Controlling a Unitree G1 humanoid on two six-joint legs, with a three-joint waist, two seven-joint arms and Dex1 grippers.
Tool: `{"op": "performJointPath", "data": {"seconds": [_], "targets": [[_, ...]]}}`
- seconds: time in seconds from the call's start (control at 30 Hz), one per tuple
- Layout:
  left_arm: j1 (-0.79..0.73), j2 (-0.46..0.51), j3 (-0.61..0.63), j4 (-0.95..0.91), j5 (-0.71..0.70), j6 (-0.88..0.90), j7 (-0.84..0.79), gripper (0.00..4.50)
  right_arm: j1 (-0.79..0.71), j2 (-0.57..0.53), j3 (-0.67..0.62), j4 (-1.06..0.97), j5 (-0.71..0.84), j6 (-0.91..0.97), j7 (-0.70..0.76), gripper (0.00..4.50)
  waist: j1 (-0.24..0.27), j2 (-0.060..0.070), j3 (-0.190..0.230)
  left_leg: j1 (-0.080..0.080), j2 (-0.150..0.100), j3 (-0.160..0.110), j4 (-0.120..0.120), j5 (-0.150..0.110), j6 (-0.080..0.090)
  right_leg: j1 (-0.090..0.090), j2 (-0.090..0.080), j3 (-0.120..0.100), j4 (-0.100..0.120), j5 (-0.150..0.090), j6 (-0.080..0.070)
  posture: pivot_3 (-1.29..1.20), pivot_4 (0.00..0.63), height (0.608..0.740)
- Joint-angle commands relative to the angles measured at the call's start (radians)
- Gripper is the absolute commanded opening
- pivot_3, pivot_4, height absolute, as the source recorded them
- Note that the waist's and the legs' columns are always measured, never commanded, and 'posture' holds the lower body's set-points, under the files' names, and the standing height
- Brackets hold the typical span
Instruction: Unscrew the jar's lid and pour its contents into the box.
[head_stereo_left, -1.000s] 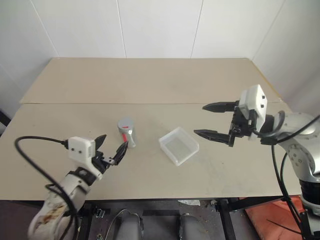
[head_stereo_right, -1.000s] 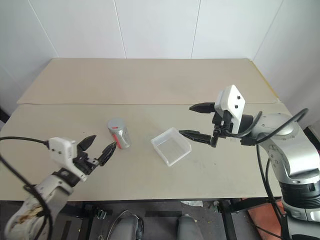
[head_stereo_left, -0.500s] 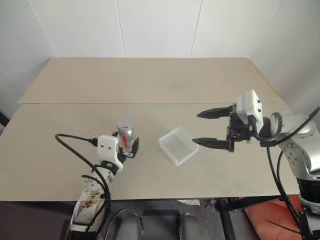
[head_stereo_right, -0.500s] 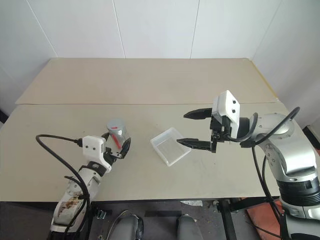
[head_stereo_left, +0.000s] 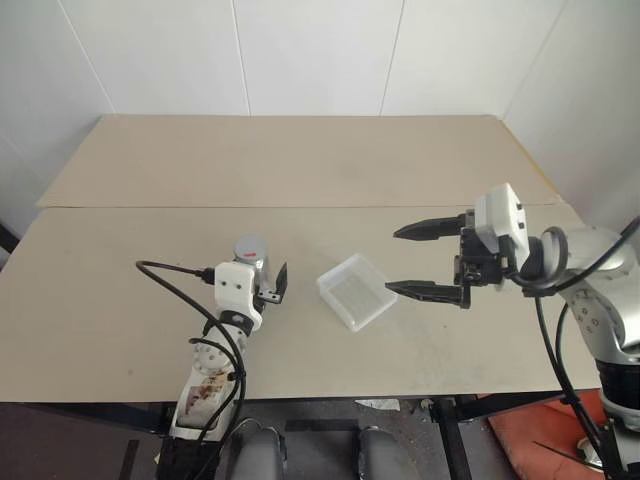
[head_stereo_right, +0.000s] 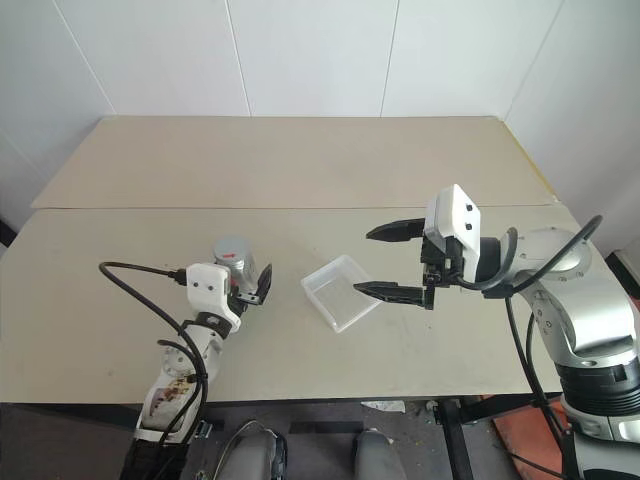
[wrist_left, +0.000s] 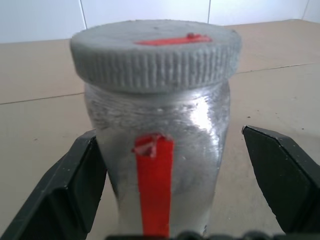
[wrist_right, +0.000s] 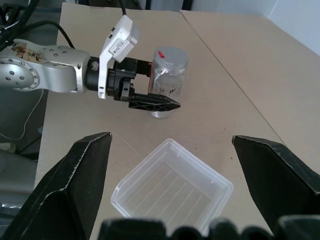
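Two black-fingered grippers work over a beige table (head_stereo_left: 300, 160), with the jar (head_stereo_left: 252, 262) and the box (head_stereo_left: 357, 291) standing between them. The left gripper (head_stereo_left: 268, 285) reaches level toward the jar, its fingers spread wide with the glass between them; in the left wrist view the jar (wrist_left: 157, 165) stands upright between the two black fingers (wrist_left: 65, 192), with a gap visible at each side, so nothing is grasped. The lid (wrist_left: 155, 52), a ribbed silvery-grey cap marked with a red strip, is screwed on top, and a red label runs down the jar's clear side. The contents cannot be made out through the glass. The box, a shallow translucent tray with a ribbed bottom, sits on the table just to the right of the jar, apart from it. The right gripper (head_stereo_left: 420, 262) hovers at the box's right side, its fingers parted wide and pointing left, holding nothing.
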Motion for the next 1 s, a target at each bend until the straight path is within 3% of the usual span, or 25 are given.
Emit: {"op": "performJointPath", "data": {"seconds": [0.03,0.4,0.5,0.7,0.87,1.0], "targets": [[-0.024,-0.012,-0.005,-0.009,0.022,-0.042,0.012,4.46,0.000,-0.019,-0.047,-0.038,0.022,-0.021,0.005,4.50,-0.001,0.000,0.000,0.000,0.000,0.000,0.000,0.000,0.000,0.000,0.000,0.000,0.000,0.000,0.000,0.00,0.150,0.740],[-0.017,-0.021,-0.001,-0.013,0.061,-0.056,0.034,4.46,0.018,-0.027,-0.052,-0.062,0.038,-0.020,0.007,4.50,0.000,0.000,0.000,0.000,0.000,0.000,0.000,0.000,0.000,0.000,0.000,0.000,0.000,0.000,0.000,0.00,0.150,0.740],[-0.022,-0.023,-0.005,-0.005,0.078,-0.063,0.042,3.86,0.022,-0.027,-0.052,-0.066,0.041,-0.021,0.005,4.50,0.000,0.000,0.000,0.000,0.000,0.000,0.000,0.000,0.000,0.000,0.000,0.000,0.000,0.000,0.000,0.00,0.150,0.740],[-0.024,-0.023,0.000,-0.005,0.071,-0.059,0.032,1.93,0.023,-0.022,-0.053,-0.078,0.044,-0.025,-0.005,4.50,0.000,0.000,0.000,0.000,0.000,0.000,0.000,0.000,0.000,0.000,0.000,0.000,0.000,0.000,0.000,0.00,0.150,0.740],[-0.051,0.008,0.037,-0.041,-0.002,0.012,-0.033,1.95,0.019,-0.004,-0.043,-0.094,0.048,-0.027,-0.026,4.50,0.000,0.000,0.000,0.000,0.000,0.000,0.000,0.000,0.000,0.000,0.000,0.000,0.000,0.000,0.000,0.00,0.150,0.740],[-0.118,0.145,0.097,-0.112,-0.183,0.144,-0.244,1.95,-0.007,0.035,-0.024,-0.098,0.054,-0.020,-0.062,4.50,-0.004,0.000,0.000,0.000,0.000,-0.001,0.000,0.000,0.000,-0.001,0.000,0.000,0.000,0.000,0.000,0.00,0.150,0.740]]}}
